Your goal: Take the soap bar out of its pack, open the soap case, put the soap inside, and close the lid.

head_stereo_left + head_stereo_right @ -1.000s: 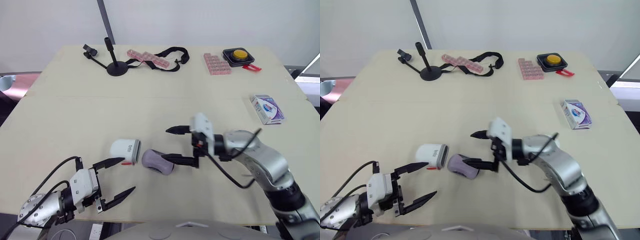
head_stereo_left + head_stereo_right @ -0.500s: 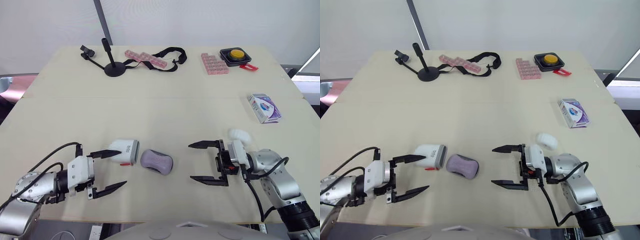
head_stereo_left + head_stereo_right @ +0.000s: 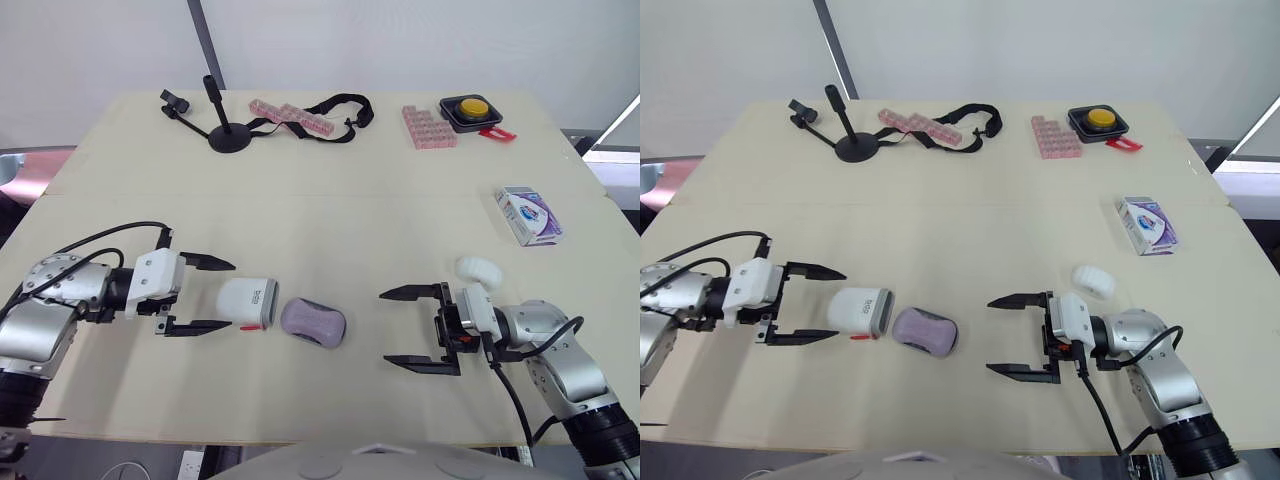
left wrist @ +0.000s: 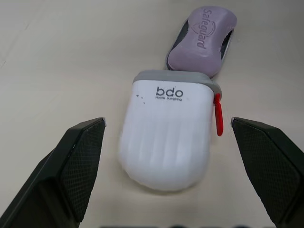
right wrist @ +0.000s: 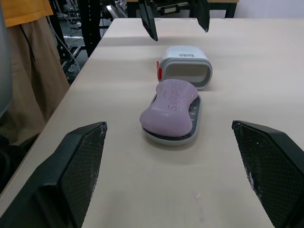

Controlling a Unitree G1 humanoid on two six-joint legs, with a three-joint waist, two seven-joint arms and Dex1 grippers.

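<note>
The lilac soap bar [image 3: 313, 321], a rounded oblong with a brand name pressed into its top, is lying slightly tilted on the case's grey oval tray [image 5: 194, 118] at the near middle of the pale wooden table [image 3: 350, 220]. You are seeing the tray's mate just beside it on your left: the glossy white ribbed soap-case cover [image 3: 248, 301], lying flat with its grey-rimmed open mouth facing the soap and a small red tab [image 4: 218, 120] at one edge.

Your left gripper [image 3: 230, 295] is spread wide, its textured black fingers straddling the cover's closed, rounded end with a gap on each side. Your right gripper [image 3: 385, 327] is also spread wide, hovering low and pointing at the soap from well apart. The cardboard soap pack [image 3: 531, 216] is lying far off on the right.
</note>
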